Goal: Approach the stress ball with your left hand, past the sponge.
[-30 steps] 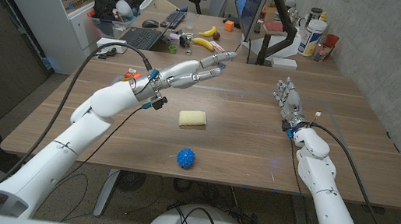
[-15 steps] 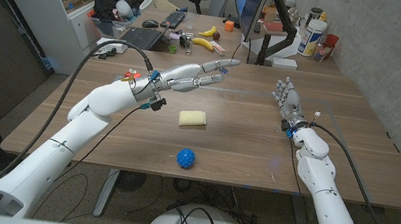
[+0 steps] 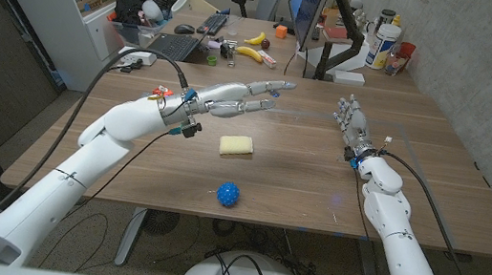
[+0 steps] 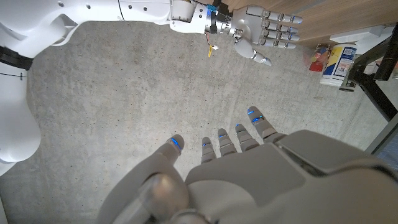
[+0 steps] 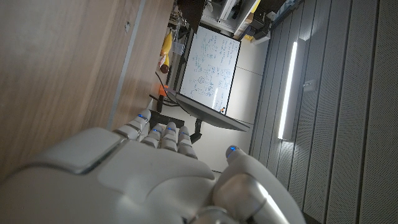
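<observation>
L hand raised over table, empty; stress ball near front edge, untouched.

L hand is held above the wooden table, fingers stretched out and apart, pointing toward the right w/ nothing in its grasp; left wrist view confirms spread fingers, nothing betw. them. Sponge, pale yellow, lies on the table below and nearer the robot than the L hand, apart from it. Stress ball, blue, sits nearer the front edge, just past the sponge toward the robot, well apart from the L hand. R hand is held level at the table's right part, fingers toward the far side and together, holding nothing; curl not clear. Bananas and monitor on the desk behind.
</observation>
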You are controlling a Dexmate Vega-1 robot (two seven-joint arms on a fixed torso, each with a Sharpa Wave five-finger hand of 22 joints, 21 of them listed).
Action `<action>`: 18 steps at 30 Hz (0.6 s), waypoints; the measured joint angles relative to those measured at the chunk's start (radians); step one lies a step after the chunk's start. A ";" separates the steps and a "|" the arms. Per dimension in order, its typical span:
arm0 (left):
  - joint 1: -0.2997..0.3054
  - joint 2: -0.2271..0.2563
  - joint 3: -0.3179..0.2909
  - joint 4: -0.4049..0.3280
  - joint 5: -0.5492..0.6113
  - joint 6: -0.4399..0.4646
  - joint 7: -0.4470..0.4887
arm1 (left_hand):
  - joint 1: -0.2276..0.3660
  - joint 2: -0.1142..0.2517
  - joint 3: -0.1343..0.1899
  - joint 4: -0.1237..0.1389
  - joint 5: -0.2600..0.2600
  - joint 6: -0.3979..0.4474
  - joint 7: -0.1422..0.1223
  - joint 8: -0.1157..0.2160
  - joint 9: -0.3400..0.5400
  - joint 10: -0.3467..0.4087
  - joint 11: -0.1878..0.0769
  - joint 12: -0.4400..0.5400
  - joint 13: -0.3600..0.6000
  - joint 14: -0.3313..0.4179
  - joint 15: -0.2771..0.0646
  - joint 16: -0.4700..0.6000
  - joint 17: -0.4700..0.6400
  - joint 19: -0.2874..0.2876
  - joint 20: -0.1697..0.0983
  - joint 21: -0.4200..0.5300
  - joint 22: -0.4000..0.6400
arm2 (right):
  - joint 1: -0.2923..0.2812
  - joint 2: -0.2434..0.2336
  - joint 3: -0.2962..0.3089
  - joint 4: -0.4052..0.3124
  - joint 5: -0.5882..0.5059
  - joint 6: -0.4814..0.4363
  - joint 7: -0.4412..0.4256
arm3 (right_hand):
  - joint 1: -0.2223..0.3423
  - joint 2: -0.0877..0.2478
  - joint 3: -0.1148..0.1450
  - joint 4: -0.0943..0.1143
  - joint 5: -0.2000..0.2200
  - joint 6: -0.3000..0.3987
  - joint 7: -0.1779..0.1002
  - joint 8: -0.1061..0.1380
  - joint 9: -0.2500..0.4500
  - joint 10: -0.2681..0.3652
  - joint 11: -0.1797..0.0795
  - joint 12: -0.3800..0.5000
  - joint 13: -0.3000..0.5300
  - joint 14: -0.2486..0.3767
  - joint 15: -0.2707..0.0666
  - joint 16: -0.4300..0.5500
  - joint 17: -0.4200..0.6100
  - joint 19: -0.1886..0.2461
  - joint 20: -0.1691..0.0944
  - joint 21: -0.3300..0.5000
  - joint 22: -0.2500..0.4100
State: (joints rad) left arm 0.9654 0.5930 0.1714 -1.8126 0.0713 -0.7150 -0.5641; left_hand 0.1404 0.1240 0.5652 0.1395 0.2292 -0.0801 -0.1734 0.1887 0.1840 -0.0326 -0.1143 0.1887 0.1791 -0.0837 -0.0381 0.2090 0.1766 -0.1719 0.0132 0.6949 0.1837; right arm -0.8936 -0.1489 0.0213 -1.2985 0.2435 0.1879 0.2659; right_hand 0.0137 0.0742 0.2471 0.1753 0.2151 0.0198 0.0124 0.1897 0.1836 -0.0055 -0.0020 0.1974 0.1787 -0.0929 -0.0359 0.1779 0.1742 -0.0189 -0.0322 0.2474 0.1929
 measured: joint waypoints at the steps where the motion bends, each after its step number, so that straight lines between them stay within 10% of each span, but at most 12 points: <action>1: 0.000 0.001 0.000 -0.001 0.000 0.002 -0.002 | 0.002 0.002 0.000 0.000 0.000 0.000 0.000 0.000 0.000 0.000 0.000 0.000 0.000 0.000 0.000 0.000 0.000 0.000 0.000 0.000 0.000 | 0.000 0.000 0.000 0.000 0.000 0.000 0.000 | 0.000 0.000 0.000 0.000 0.000 0.002 -0.002 0.000 0.000 0.000 0.000 0.000 0.000 0.000 0.000 0.000 0.000 0.000 0.000 0.000 0.000; 18: 0.014 0.031 -0.005 -0.031 0.002 0.027 -0.031 | 0.021 0.013 0.013 -0.013 -0.003 0.005 -0.005 0.004 0.000 0.000 0.000 0.000 0.000 0.000 0.000 0.000 0.000 0.000 0.000 -0.004 0.005 | -0.003 0.003 -0.007 -0.008 -0.004 0.001 -0.006 | 0.000 0.000 0.000 0.000 0.000 0.004 -0.004 0.000 0.000 0.000 0.000 0.000 0.001 0.000 0.000 0.000 0.000 0.000 0.000 0.000 0.000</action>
State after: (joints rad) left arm 0.9794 0.6243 0.1665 -1.8432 0.0732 -0.6879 -0.5952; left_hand 0.1615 0.1370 0.5779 0.1269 0.2260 -0.0747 -0.1788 0.1925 0.1838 -0.0327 -0.1142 0.1887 0.1791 -0.0837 -0.0381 0.2091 0.1768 -0.1719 0.0131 0.6910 0.1883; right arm -0.8965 -0.1464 0.0145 -1.3065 0.2396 0.1887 0.2597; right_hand 0.0138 0.0742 0.2471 0.1753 0.2151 0.0234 0.0088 0.1897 0.1836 -0.0055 -0.0019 0.1974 0.1794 -0.0929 -0.0359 0.1779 0.1742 -0.0189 -0.0322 0.2475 0.1929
